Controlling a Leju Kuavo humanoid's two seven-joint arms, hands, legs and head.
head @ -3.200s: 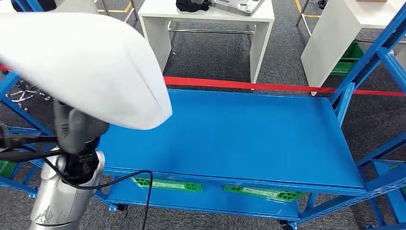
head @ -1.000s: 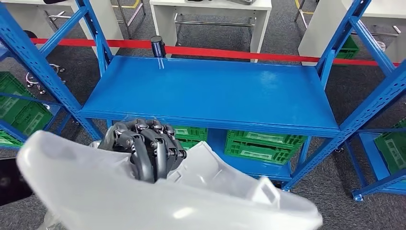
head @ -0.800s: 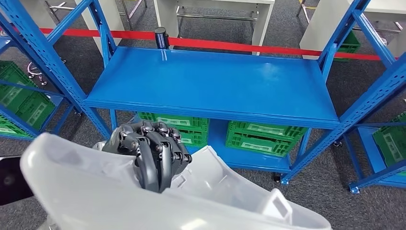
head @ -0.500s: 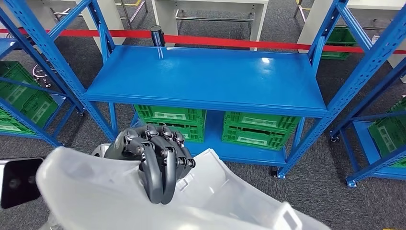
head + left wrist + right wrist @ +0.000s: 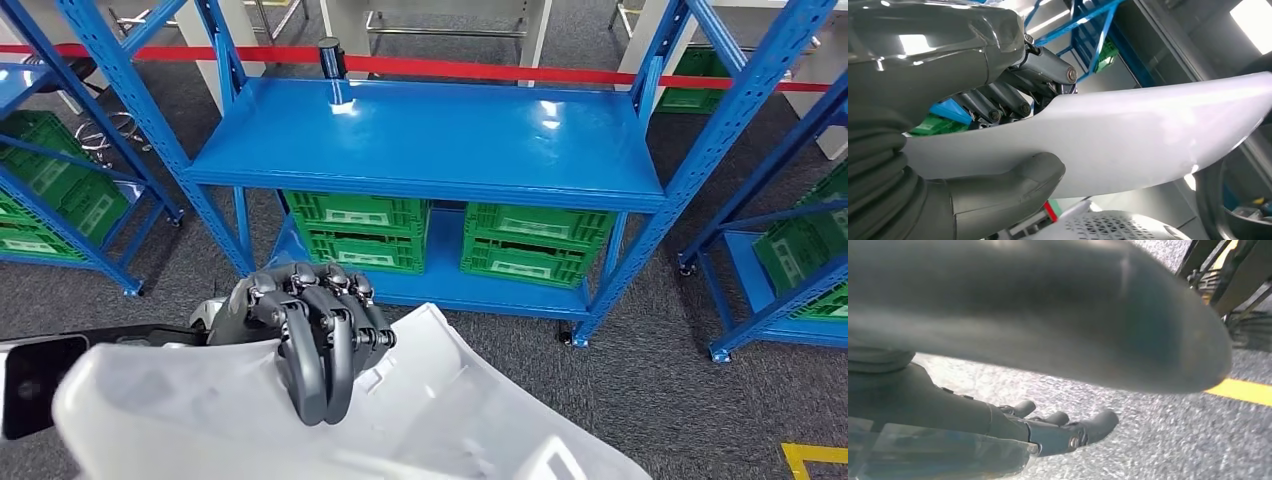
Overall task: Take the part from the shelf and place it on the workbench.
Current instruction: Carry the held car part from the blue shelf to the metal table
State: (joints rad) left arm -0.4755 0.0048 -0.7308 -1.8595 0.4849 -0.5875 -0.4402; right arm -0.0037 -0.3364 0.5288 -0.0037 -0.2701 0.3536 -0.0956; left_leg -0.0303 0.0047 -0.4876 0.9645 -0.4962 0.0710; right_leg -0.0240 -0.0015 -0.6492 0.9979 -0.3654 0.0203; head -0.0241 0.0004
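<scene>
A large white curved plastic part [image 5: 200, 420] spreads across the bottom of the head view. My left hand [image 5: 310, 330] grips it, dark fingers hooked over its upper edge. In the left wrist view the thumb [image 5: 1013, 185] presses under the white part [image 5: 1148, 130] while the fingers [image 5: 1013, 100] clamp the other side. The empty blue shelf [image 5: 450, 130] stands beyond the part, apart from it. My right hand [image 5: 1048, 430] hangs over the grey floor, its fingers stretched out and holding nothing, beneath a dark blurred shape.
Green crates [image 5: 350, 225] sit on the lower tier of the blue rack, with more green crates [image 5: 40, 190] in the racks to either side. Red tape [image 5: 480, 70] crosses behind the shelf. Grey carpet with a yellow floor mark [image 5: 815, 455] lies at the right.
The whole view has shifted: the blue shelf has drawn farther away and more floor shows. The white part, earlier held high at the left, is now low in front, still in my left hand.
</scene>
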